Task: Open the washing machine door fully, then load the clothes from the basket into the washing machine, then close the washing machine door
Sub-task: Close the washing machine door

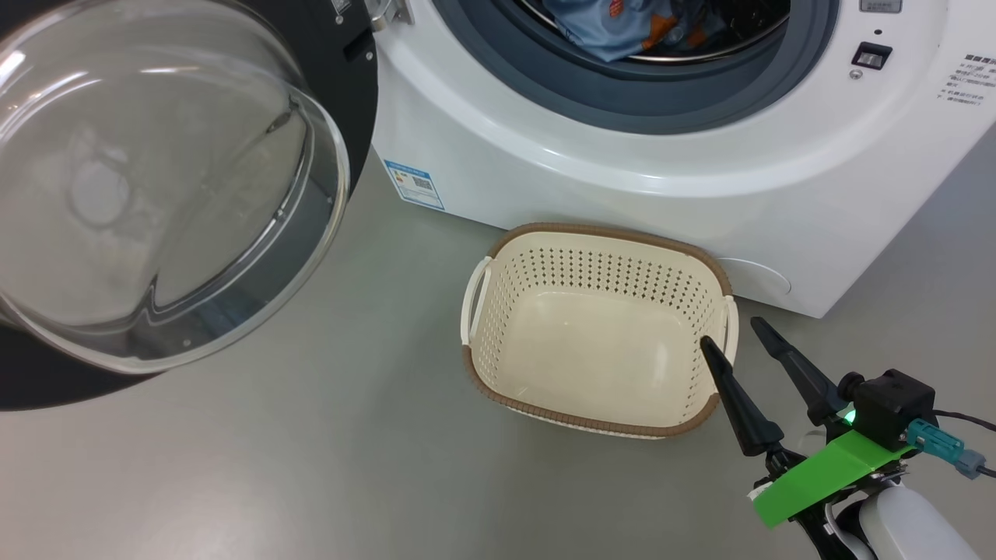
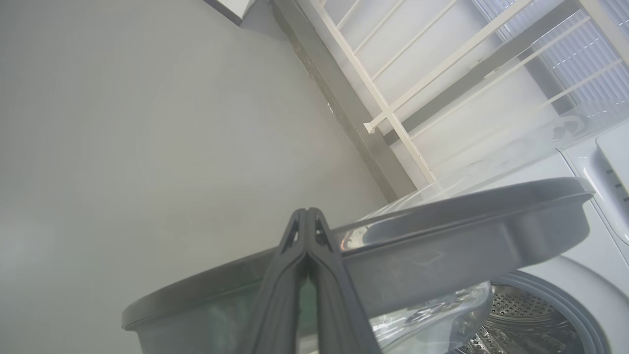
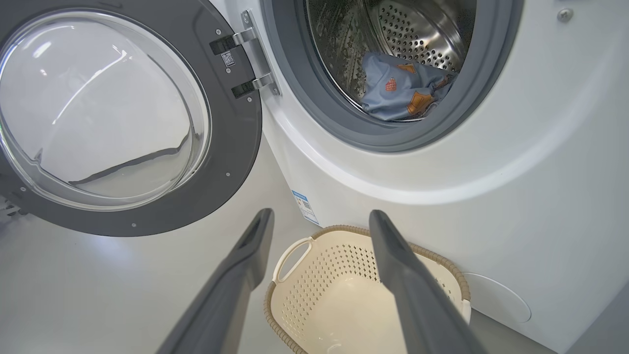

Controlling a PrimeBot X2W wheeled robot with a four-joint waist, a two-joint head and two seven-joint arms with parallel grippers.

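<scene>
Left hand, dark fingers pressed together, tips at the black rim of the open round glass-bowled washing machine door lying crosswise just ahead, likely the nearer arm for closing; right hand, parted, empty, by the cream perforated plastic basket; light blue printed clothes in the steel drum.

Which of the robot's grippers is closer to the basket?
The right. The right gripper hovers open at the right rim of the basket; the left gripper, shut, is away at the edge of the door.
</scene>
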